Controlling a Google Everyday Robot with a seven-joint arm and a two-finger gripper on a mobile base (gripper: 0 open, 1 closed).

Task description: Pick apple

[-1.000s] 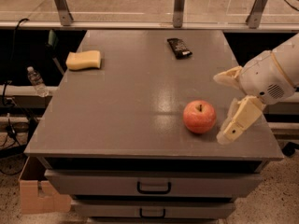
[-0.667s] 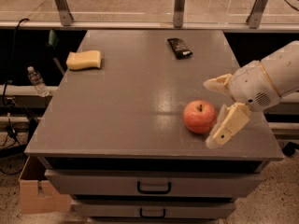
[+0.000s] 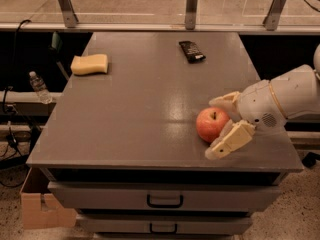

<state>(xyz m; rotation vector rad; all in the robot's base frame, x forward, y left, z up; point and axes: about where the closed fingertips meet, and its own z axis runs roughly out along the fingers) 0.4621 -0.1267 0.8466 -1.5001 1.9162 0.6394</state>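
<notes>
The apple [image 3: 212,124], round, red-orange and glossy with a small dark stem, sits on the grey cabinet top [image 3: 140,109] near its front right corner. My gripper [image 3: 219,127] comes in from the right on a white arm. It is open, with one cream finger behind the apple and the other in front of it, so the apple lies between the two fingers. I cannot tell whether the fingers touch its skin.
A pale yellow sponge block [image 3: 89,64] lies at the back left of the top. A black flat object [image 3: 192,51] lies at the back centre-right. Drawers sit below the top. A water bottle [image 3: 38,86] and a cardboard box [image 3: 42,209] are at the left.
My gripper has moved left toward the apple, so its fingers now stand on either side of it. The apple has stayed in place.
</notes>
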